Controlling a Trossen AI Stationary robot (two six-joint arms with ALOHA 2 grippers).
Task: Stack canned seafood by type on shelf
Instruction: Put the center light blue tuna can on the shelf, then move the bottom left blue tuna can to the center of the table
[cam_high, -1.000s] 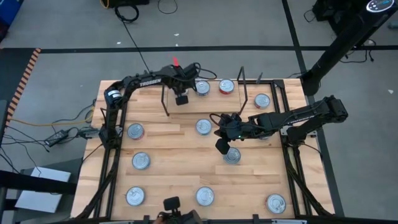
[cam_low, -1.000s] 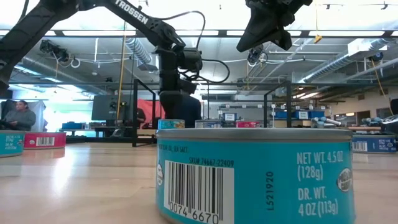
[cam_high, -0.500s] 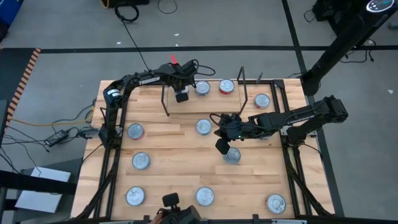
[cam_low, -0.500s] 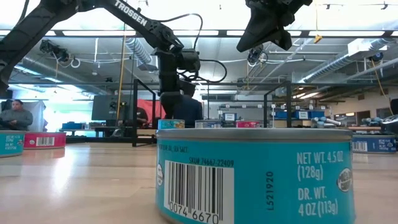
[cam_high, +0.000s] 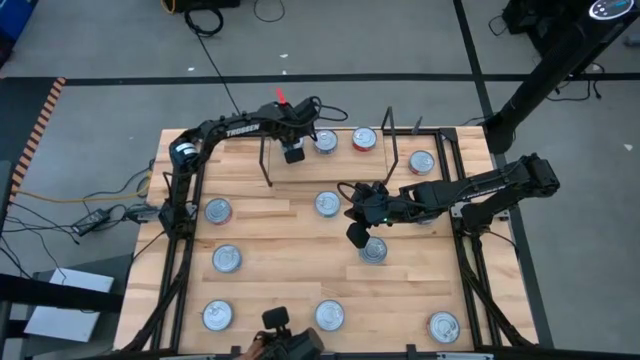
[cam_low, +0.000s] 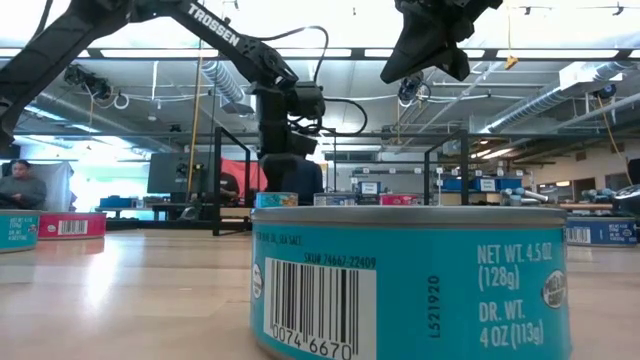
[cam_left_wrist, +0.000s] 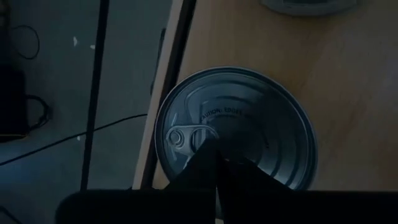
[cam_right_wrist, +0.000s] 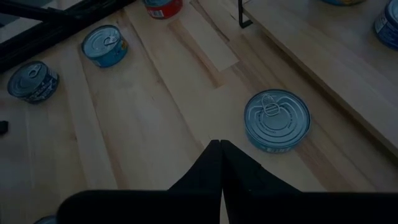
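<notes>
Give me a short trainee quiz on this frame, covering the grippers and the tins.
1. True or false: the right gripper holds a tin.
2. Which gripper is over the shelf? A) left gripper B) right gripper
3. What label colour has the tin nearest the low camera?
Key: 1 false, it is shut and empty; 2 A; 3 blue.

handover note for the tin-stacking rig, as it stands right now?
Left gripper: shut, empty, over a tin at the shelf's left end.
Right gripper: shut, empty, above mid-table beside a blue tin.
Done: at the shelf, two more tins, silver-lidded and red; no stacks seen.
Left: nine tins loose on the table; sort them by type and stack them.
</notes>
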